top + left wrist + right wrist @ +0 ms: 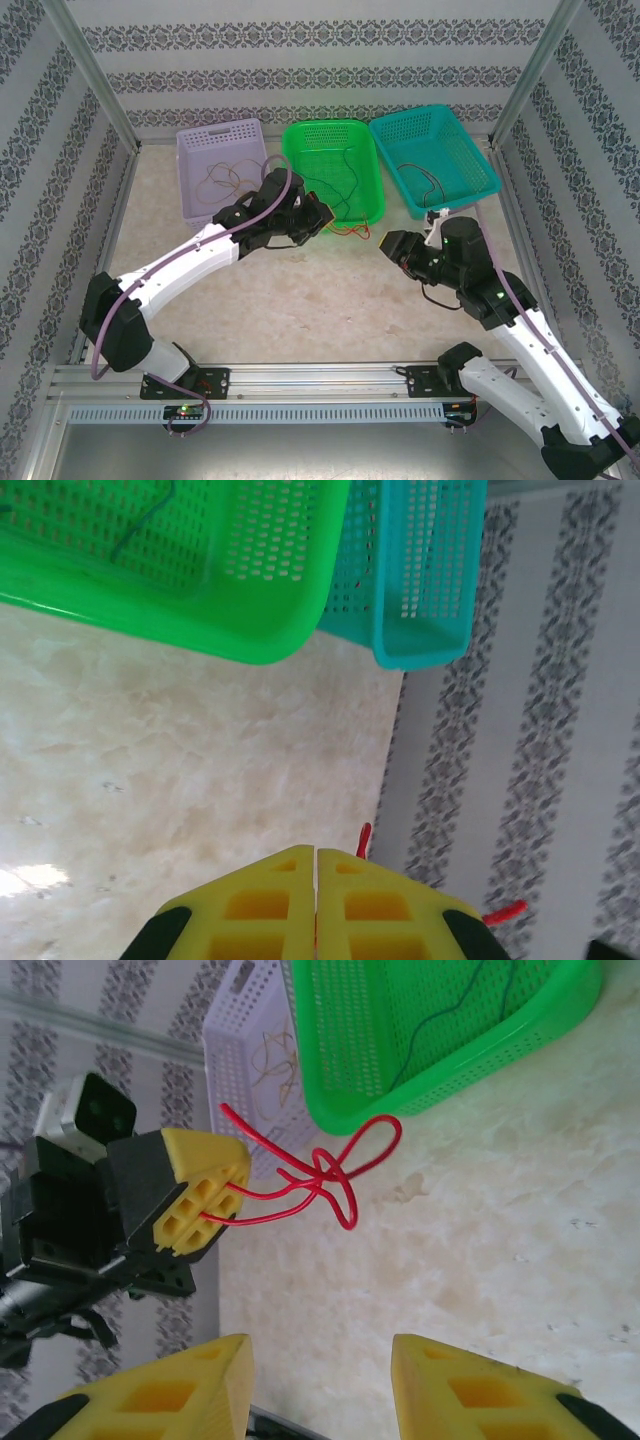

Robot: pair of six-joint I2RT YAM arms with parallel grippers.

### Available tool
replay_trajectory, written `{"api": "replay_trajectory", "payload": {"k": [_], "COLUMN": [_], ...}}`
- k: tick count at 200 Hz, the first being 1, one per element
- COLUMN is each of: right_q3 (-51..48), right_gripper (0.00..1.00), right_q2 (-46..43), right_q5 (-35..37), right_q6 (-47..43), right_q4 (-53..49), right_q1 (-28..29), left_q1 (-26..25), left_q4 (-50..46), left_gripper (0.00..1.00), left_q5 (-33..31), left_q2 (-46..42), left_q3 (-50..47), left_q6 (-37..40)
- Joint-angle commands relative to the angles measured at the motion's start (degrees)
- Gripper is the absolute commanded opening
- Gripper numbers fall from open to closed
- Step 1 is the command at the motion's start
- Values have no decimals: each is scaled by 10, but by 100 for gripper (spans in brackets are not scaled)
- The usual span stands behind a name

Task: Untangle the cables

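Left end effector (316,858) is clamping a thin knotted red wire (325,1170) just off the green perforated plastic basket's (470,1065) rim. Right end effector (320,1380) is hanging part-open, empty, over open bench (500,1250).

We list: walls (300,40) on three sides, white paper with grey damask bands; tabletop (320,300), pale beige, marbled; aluminium posts (95,75) at its far corners; aluminium rail (320,378) along its near edge.

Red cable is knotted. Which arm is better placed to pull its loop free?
Right. The right claw is open, holds nothing and faces the knot in the red cable, while the left claw is shut on that cable, anchoring it.
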Motion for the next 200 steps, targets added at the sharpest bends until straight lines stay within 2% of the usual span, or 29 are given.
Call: {"api": "replay_trajectory", "payload": {"k": [1, 29, 53, 81, 105, 131, 163, 200], "right_q3": [-28, -69, -55, -23, -25, -30, -25, 3], "right_gripper": [40, 37, 35, 34, 24, 20, 0, 0], "right_q2": [13, 31, 69, 98, 108, 111, 116, 125], "right_q5": [24, 32, 20, 14, 12, 15, 14, -27], "right_q6": [60, 105, 99, 72, 75, 74, 67, 13], "right_q4": [63, 172, 214, 208, 199, 192, 190, 127], "right_q1": [6, 3, -8, -11, -14, -17, -25, -31], "left_q1": [6, 6, 5, 6, 6, 6, 6, 19], "left_q4": [-20, -30, -43, -52, -39, -43, -42, -53], "left_gripper": [0, 0, 0, 0, 0, 0, 0, 0], "left_q5": [-12, 21, 30, 34, 38, 39, 42, 30], "left_q2": [15, 28, 33, 35, 33, 34, 35, 39], "left_q3": [34, 39, 48, 50, 44, 52, 55, 71], "left_q6": [-108, -155, -160, -157, -165, -160, -156, -105]}}
